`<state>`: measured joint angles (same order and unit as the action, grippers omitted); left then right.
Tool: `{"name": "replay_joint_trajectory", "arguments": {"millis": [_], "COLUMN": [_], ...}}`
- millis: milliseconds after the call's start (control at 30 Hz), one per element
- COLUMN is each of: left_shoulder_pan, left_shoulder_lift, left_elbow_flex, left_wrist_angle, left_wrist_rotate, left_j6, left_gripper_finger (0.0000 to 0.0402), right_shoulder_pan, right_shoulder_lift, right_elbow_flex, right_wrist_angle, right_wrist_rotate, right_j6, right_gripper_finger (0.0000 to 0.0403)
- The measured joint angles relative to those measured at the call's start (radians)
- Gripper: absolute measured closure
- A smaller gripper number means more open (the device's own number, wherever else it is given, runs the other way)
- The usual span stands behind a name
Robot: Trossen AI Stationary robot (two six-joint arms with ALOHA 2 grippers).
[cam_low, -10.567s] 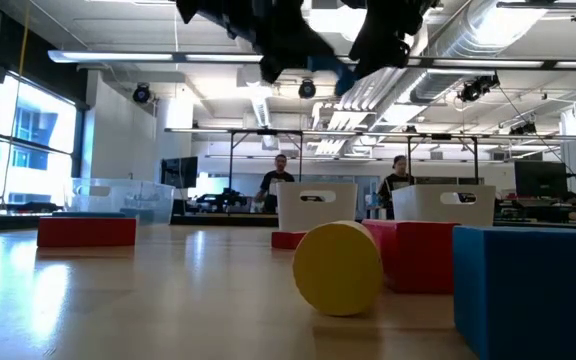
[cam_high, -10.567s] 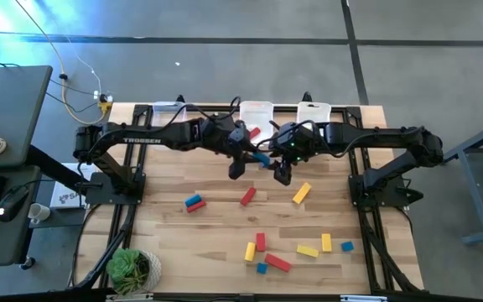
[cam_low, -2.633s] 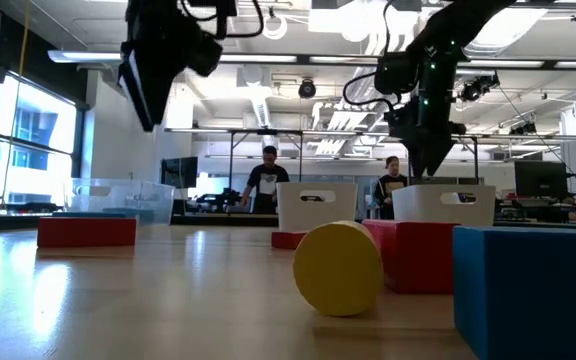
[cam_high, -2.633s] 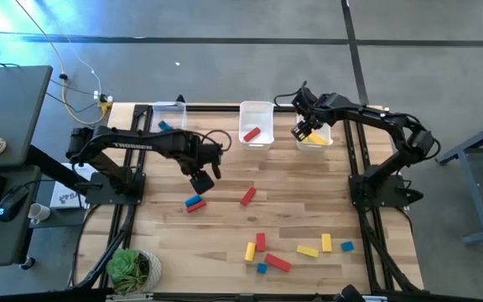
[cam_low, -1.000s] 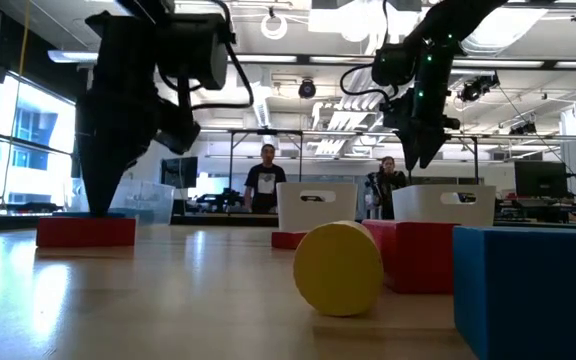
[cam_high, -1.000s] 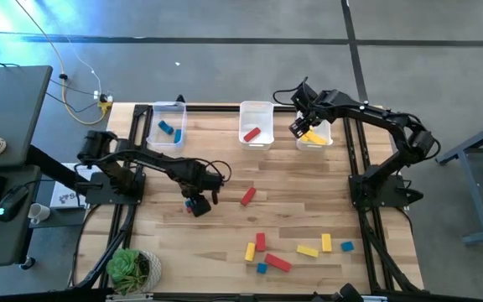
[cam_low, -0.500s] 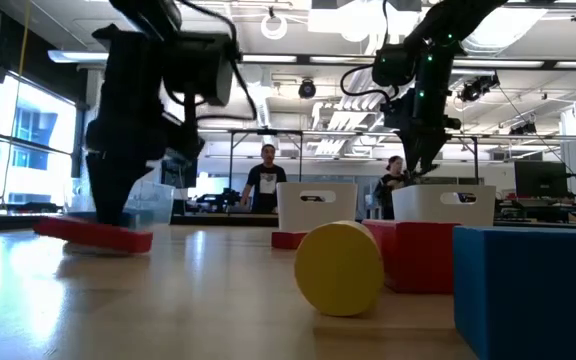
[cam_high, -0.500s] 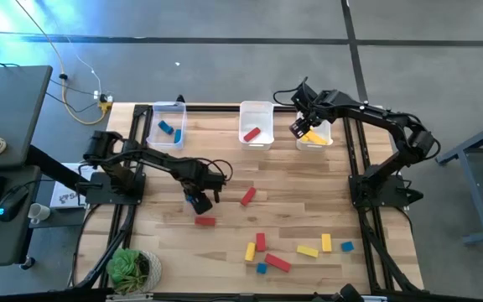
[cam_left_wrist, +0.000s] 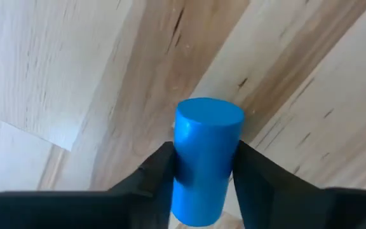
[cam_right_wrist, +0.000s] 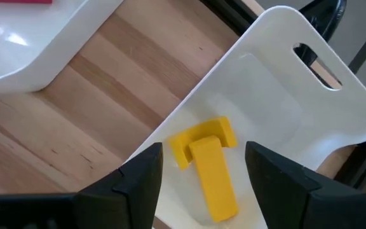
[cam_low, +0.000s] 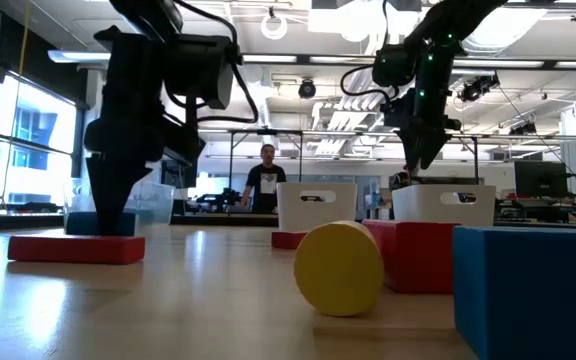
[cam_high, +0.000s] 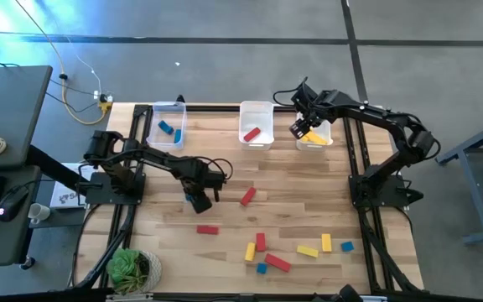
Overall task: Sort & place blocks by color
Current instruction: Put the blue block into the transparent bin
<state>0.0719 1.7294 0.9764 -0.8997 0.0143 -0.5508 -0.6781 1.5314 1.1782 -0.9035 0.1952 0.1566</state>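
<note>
My left gripper (cam_high: 198,200) is low over the table left of centre, shut on a blue round block (cam_left_wrist: 205,159). The blue block (cam_low: 98,222) also shows in the low view behind a red bar (cam_low: 76,248). That red bar (cam_high: 207,228) lies flat on the table just nearer than the gripper. My right gripper (cam_high: 302,130) hangs open above the right bin (cam_high: 324,141). Two yellow blocks (cam_right_wrist: 205,156) lie in that bin, between the open fingers in the right wrist view. More red, yellow and blue blocks (cam_high: 296,252) lie loose near the near edge. My left gripper pinches the blue round block by its curved sides (cam_left_wrist: 183,172) between its two fingers (cam_left_wrist: 154,175), coming from above. The block's round end (cam_left_wrist: 208,117) sticks out past the fingertips. The red bar hides its underside in the low view, so whether it rests on the table cannot be told.
Three bins stand along the far edge: the left one (cam_high: 156,134) holds blue blocks, the middle one (cam_high: 267,126) a red block. A lone red block (cam_high: 247,196) lies mid-table. A potted plant (cam_high: 132,268) sits at the near left corner. People stand in the room beyond.
The red bar, which lay against the blue block under my left gripper, has slid away toward the near edge and lies flat by itself. My left gripper has come down from near the middle to the blue block. The right gripper has moved from near the middle to over the right bin, and lower.
</note>
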Motion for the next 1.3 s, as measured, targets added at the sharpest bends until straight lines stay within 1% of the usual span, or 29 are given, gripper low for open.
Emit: {"name": "replay_joint_trajectory", "arguments": {"millis": [33, 233, 367, 467, 633, 833, 933, 1067, 1300], "left_shoulder_pan": [0.000, 0.013, 0.036, 0.063, 0.132, 0.225, 0.271, 0.343, 0.461], "left_shoulder_lift": [-0.001, 0.002, 0.002, 0.002, 0.002, 0.001, 0.001, 0.001, 0.001], "left_elbow_flex": [0.000, 0.021, 0.084, 0.135, 0.210, 0.267, 0.276, 0.276, 0.276], "left_wrist_angle": [0.001, 0.014, 0.028, 0.068, 0.151, 0.246, 0.327, 0.443, 0.548], "left_wrist_rotate": [0.000, 0.000, 0.000, 0.000, 0.000, 0.005, 0.022, 0.081, 0.123], "left_j6": [0.008, 0.019, 0.067, 0.100, 0.166, 0.239, 0.272, 0.292, 0.293], "left_gripper_finger": [0.0308, 0.0309, 0.0309, 0.0309, 0.0309, 0.0309, 0.0309, 0.0309, 0.0309], "right_shoulder_pan": [0.000, 0.000, 0.000, 0.005, 0.030, 0.055, 0.063, 0.072, 0.079], "right_shoulder_lift": [0.000, 0.000, -0.003, -0.003, -0.003, -0.003, -0.003, -0.003, -0.003], "right_elbow_flex": [0.000, 0.000, 0.000, 0.000, 0.000, 0.000, 0.000, 0.000, 0.000], "right_wrist_angle": [0.000, -0.005, -0.005, -0.006, -0.005, -0.005, -0.005, 0.002, 0.027], "right_wrist_rotate": [-0.008, -0.050, -0.099, -0.121, -0.121, -0.121, -0.121, -0.116, -0.119], "right_j6": [0.001, 0.025, 0.032, 0.052, 0.072, 0.102, 0.122, 0.148, 0.205], "right_gripper_finger": [0.0192, 0.0192, 0.0192, 0.0192, 0.0192, 0.0192, 0.0192, 0.0192, 0.0192]}}
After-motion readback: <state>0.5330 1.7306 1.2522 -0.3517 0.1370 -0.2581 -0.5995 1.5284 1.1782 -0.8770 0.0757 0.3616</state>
